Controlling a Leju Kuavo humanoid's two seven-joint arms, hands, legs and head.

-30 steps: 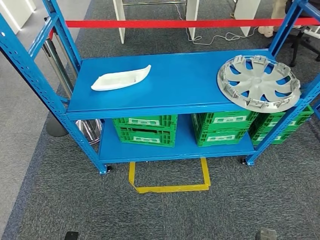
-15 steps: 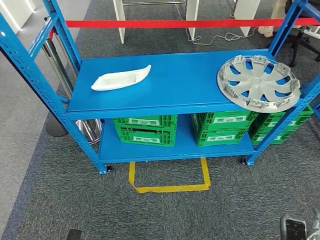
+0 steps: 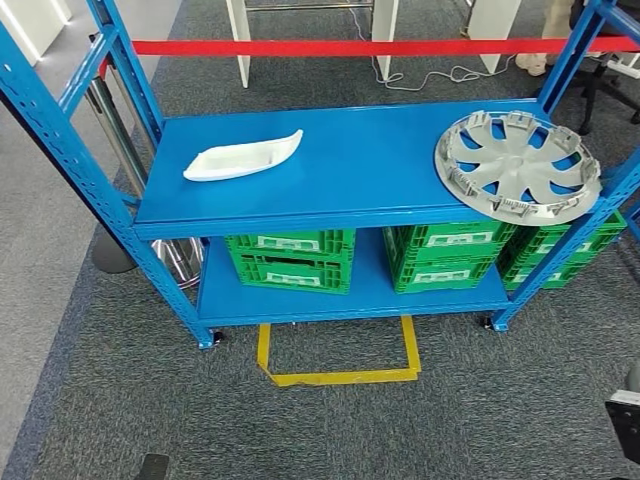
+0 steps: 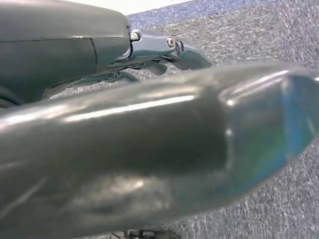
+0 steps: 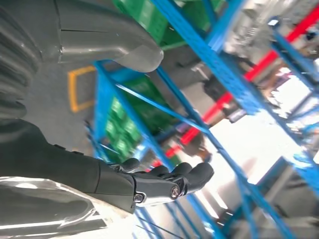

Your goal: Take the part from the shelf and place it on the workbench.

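The work stands at the approach: the white part lies untouched on the left of the blue shelf, with the silver wheel cover well apart at the right end and green crates on the level below. The right robot hand is empty with fingers extended, and the left robot hand appears empty, though how far open it is cannot be told. The next move, by this judgement, calls for raising an arm over the shelf edge to the chosen part.

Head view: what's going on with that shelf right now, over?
Left hand, right hand empty, fingers apart. White boat-shaped plastic part and grey round wheel cover lying on blue metal shelf, untouched. Nothing blocking them.
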